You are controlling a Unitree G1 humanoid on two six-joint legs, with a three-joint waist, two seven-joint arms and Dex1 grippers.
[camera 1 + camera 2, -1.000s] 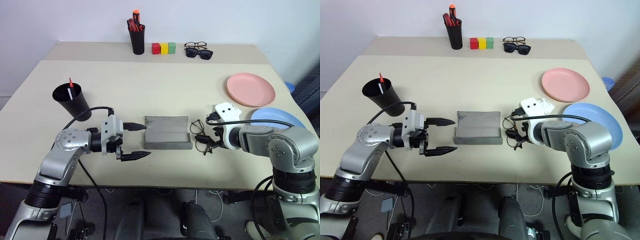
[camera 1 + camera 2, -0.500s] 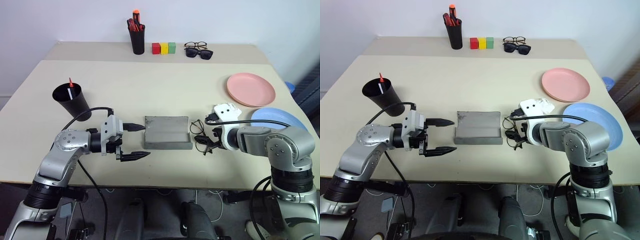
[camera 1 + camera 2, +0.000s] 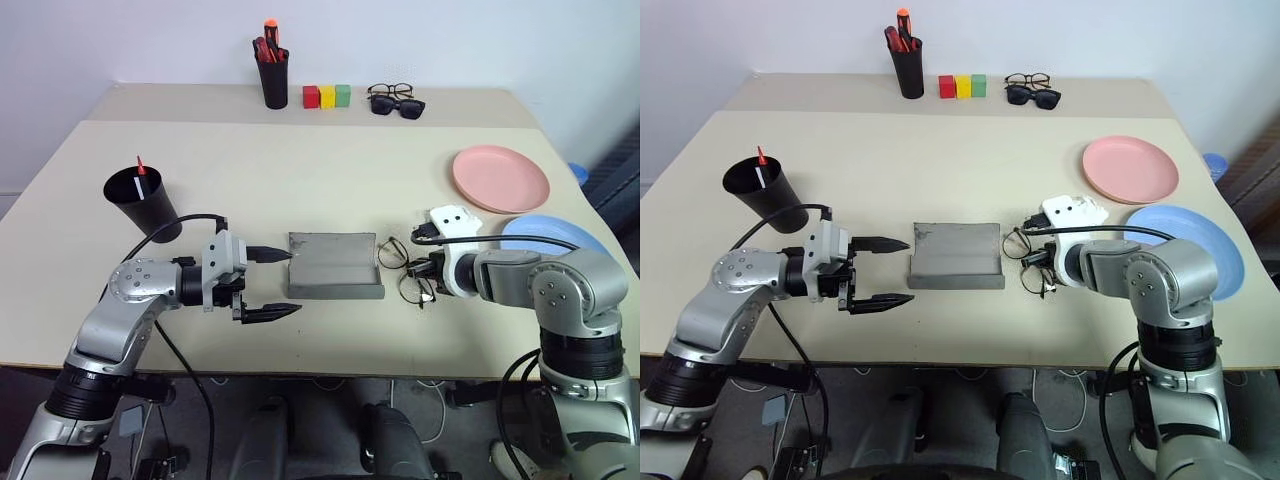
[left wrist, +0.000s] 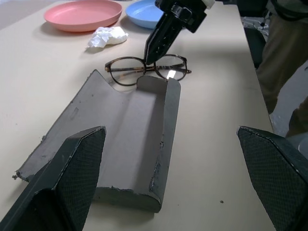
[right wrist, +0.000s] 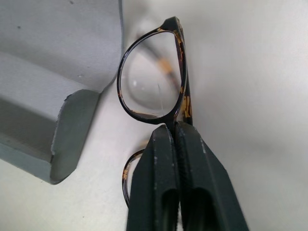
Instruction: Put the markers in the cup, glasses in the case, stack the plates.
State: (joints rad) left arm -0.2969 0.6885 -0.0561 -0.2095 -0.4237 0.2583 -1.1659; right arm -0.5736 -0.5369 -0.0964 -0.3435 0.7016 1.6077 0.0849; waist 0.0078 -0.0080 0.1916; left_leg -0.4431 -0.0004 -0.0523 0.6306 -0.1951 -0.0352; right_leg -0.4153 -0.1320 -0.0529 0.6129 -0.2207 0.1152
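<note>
The glasses (image 3: 398,268) lie on the table just right of the open grey case (image 3: 335,265). My right gripper (image 5: 174,126) is shut on the glasses, pinching the frame at the bridge between the two lenses. My left gripper (image 3: 291,282) stands open at the case's left end, one finger at the far corner and one off the near corner, holding nothing. The black cup (image 3: 143,203) at the left holds the markers (image 3: 142,170). The pink plate (image 3: 500,178) and the blue plate (image 3: 545,234) lie apart at the right, the blue one partly behind my right arm.
A white crumpled wad (image 4: 108,36) lies between the glasses and the pink plate. On the back table stand a pen holder (image 3: 274,78), coloured blocks (image 3: 327,96) and two more pairs of spectacles (image 3: 397,101). A person's legs (image 4: 284,62) stand beside the table.
My right gripper has shut on the glasses' bridge, and the glasses have shifted slightly. The left arm and the case have not moved.
</note>
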